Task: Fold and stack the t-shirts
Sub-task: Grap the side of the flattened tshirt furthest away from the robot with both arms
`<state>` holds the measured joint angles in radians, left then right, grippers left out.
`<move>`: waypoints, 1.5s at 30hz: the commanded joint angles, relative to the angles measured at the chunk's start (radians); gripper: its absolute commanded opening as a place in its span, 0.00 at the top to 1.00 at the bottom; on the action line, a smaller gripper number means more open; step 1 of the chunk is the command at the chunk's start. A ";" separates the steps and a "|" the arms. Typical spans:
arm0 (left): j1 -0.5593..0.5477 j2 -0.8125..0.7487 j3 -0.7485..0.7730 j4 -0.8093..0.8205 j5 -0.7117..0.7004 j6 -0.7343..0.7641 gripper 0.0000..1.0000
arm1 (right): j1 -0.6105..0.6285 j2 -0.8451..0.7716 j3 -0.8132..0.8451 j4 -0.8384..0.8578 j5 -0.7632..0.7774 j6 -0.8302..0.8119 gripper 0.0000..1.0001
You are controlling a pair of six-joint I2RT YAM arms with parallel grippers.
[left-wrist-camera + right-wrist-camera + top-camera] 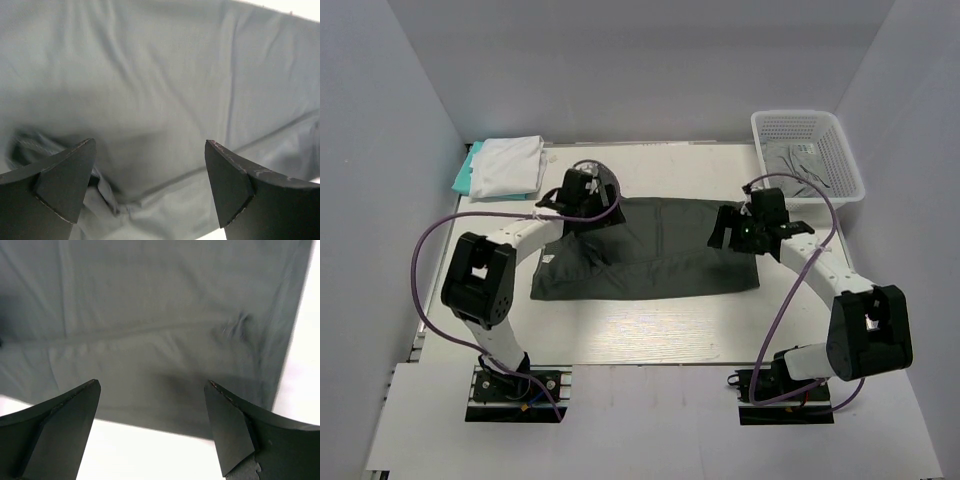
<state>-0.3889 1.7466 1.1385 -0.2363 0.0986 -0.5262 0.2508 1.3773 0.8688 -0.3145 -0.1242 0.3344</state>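
A dark charcoal-grey t-shirt (650, 260) lies spread and partly folded in the middle of the table. My left gripper (582, 205) is open above its far left part; the left wrist view shows its cloth (160, 90) with a crumpled fold between the fingers (65, 180). My right gripper (738, 228) is open above its far right part; the right wrist view shows the shirt's hem edge (165, 365) and bare table below. A folded white t-shirt (508, 165) lies on a teal one (465, 175) at the far left. A lighter grey t-shirt (800, 165) lies in the basket.
A white plastic lattice basket (840, 150) stands at the far right corner of the table. White walls enclose the table on the left, back and right. Purple cables loop from both arms.
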 commanded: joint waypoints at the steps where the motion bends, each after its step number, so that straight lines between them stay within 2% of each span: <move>1: 0.008 -0.015 0.148 -0.003 -0.131 0.092 0.00 | 0.001 0.011 0.106 0.040 0.096 0.023 0.10; 3: 0.008 0.077 0.245 -0.096 -0.221 0.103 0.00 | -0.002 0.051 0.137 0.037 0.151 0.035 0.10; 5: 0.018 0.167 0.418 -0.168 -0.317 0.115 0.00 | -0.002 0.101 0.203 0.019 0.191 0.051 0.10; 6: 0.018 0.216 0.481 -0.237 -0.339 0.115 0.00 | -0.001 0.112 0.228 0.017 0.201 0.054 0.10; 7: 0.030 0.322 0.613 -0.273 -0.352 0.115 0.00 | -0.001 0.124 0.252 0.015 0.224 0.058 0.10; 9: 0.044 0.424 0.804 -0.351 -0.362 0.106 0.00 | -0.001 0.166 0.289 0.009 0.238 0.057 0.10; 10: 0.056 0.514 0.861 -0.369 -0.362 0.097 0.00 | -0.001 0.176 0.315 0.003 0.256 0.054 0.10; 12: 0.068 0.586 0.993 -0.370 -0.362 0.097 0.00 | -0.001 0.219 0.351 -0.003 0.259 0.045 0.10; 18: 0.108 0.767 1.168 -0.204 -0.362 0.146 0.00 | -0.002 0.302 0.412 -0.006 0.166 -0.005 0.10; 23: 0.128 0.815 1.190 -0.077 -0.344 0.193 0.00 | -0.001 0.321 0.401 -0.001 0.155 -0.014 0.10; 25: 0.128 0.829 1.190 -0.077 -0.317 0.241 0.02 | -0.004 0.324 0.401 -0.006 0.159 -0.018 0.10; 28: 0.128 0.825 1.157 -0.086 -0.278 0.279 0.10 | -0.002 0.333 0.403 -0.005 0.166 -0.018 0.10; 31: 0.128 0.791 1.068 -0.060 -0.228 0.322 0.10 | -0.004 0.362 0.432 -0.024 0.193 -0.009 0.10; 35: 0.116 0.801 1.067 -0.095 -0.227 0.371 0.11 | -0.002 0.397 0.472 -0.047 0.215 -0.005 0.10; 39: 0.107 0.841 1.104 -0.138 -0.269 0.371 0.27 | -0.004 0.410 0.486 -0.067 0.236 -0.002 0.10; 43: 0.107 0.826 1.078 -0.135 -0.284 0.371 0.50 | -0.002 0.422 0.489 -0.063 0.287 0.005 0.10; 45: 0.107 0.814 1.069 -0.120 -0.284 0.371 0.58 | -0.001 0.440 0.501 -0.054 0.310 0.011 0.10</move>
<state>-0.2790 2.5958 2.2192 -0.3386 -0.1780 -0.1616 0.2508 1.7950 1.3159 -0.3717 0.1249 0.3347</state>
